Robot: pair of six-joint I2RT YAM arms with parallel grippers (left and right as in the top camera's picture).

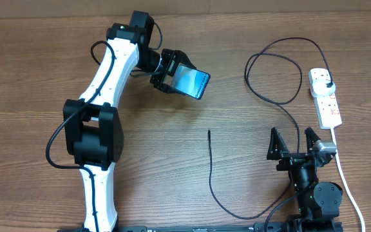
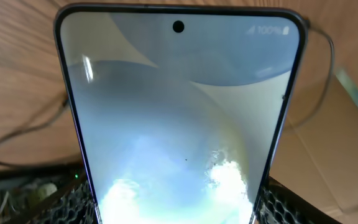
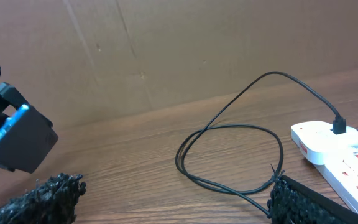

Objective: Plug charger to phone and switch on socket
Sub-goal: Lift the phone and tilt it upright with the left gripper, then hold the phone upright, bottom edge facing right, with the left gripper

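Overhead view; items listed outward from the phone.

1. Phone (image 1: 193,82): lit blue-teal screen, raised off the wooden table (image 1: 37,71) and tilted. In the left wrist view the front-camera hole is at the end nearer the wrist.
2. Left gripper (image 1: 174,76): clamped on the phone, one finger against each long edge. Its textured pads (image 2: 64,204) show at the lower corners of the left wrist view.
3. Connector tip (image 1: 209,132): lies loose on the table, nearer the arm bases than the phone and apart from it, with nothing gripping it.
4. Charger cable (image 1: 212,183): runs from the tip away from the phone, curves rightward and loops on toward the strip.
5. Right gripper (image 1: 295,143): fingers spread wide and empty, well to the right of the phone, beyond the tip.
6. Power strip (image 1: 328,106): the task item farthest right of the phone. The black plug (image 1: 328,84) is seated at its far end, and a white cord (image 1: 348,187) trails off toward the near edge.

Step in hand, as judged: the phone is held up for plugging and the connector is not yet picked up.

Next move, as judged: the right gripper must reach the tip, pinch it just behind the end and line it up with the phone's port. No view shows the port. The switch comes last.
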